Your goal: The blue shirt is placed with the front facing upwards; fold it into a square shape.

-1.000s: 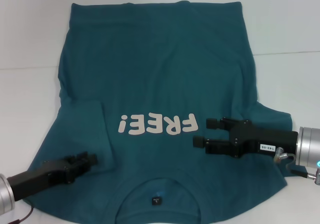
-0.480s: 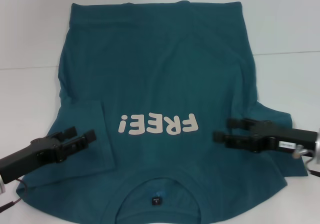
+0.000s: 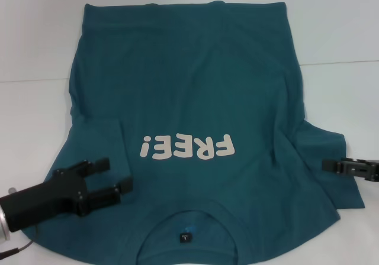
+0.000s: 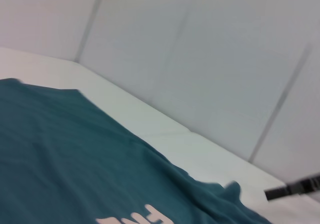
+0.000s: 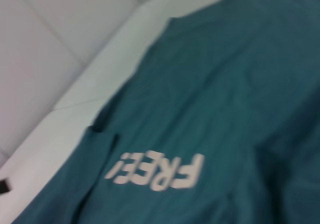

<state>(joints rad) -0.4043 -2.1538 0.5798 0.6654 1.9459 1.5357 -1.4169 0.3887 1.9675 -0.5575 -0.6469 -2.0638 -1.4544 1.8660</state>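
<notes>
The white table [image 3: 35,40] carries the blue shirt [image 3: 189,87], spread flat with the front up. The "FREE!" lettering [image 3: 187,147] and the small black neck label [image 3: 185,238] are on the side near the robot. A thin seam crosses the table surface. The left wrist view shows pale wall panels [image 4: 200,59] behind the table, which the head view does not show.

The left gripper [image 3: 115,177] hovers over the folded-in sleeve, its fingers spread apart and holding nothing. The right gripper [image 3: 331,165] is at the picture's edge over the other sleeve; it is perhaps open, but I cannot tell.
</notes>
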